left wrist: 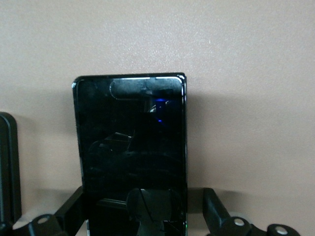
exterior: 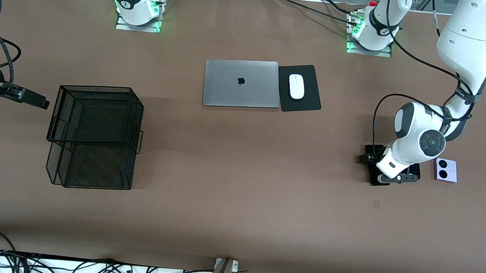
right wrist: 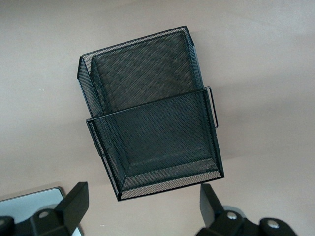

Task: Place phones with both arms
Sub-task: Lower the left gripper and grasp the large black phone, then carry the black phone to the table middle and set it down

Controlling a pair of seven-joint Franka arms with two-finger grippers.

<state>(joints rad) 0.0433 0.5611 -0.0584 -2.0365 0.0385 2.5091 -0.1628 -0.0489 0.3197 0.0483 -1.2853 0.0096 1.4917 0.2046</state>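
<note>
A black phone (exterior: 416, 170) lies flat on the table toward the left arm's end. My left gripper (exterior: 393, 176) is down over it. In the left wrist view the phone (left wrist: 130, 142) lies between the gripper's (left wrist: 145, 216) spread fingers (left wrist: 216, 211), so the gripper is open. The lilac-white phone (exterior: 445, 170) with two black circles lies beside it, closer to the table's end. My right gripper (exterior: 37, 100) hangs open and empty (right wrist: 142, 211) over the table beside a black mesh basket (exterior: 93, 136). A third phone is not clearly in view.
The two-tier mesh basket (right wrist: 152, 113) stands toward the right arm's end. A shut silver laptop (exterior: 241, 83) and a white mouse (exterior: 296, 86) on a black pad (exterior: 305, 104) lie near the bases. A dark shape (left wrist: 7, 167) shows at the left wrist view's edge.
</note>
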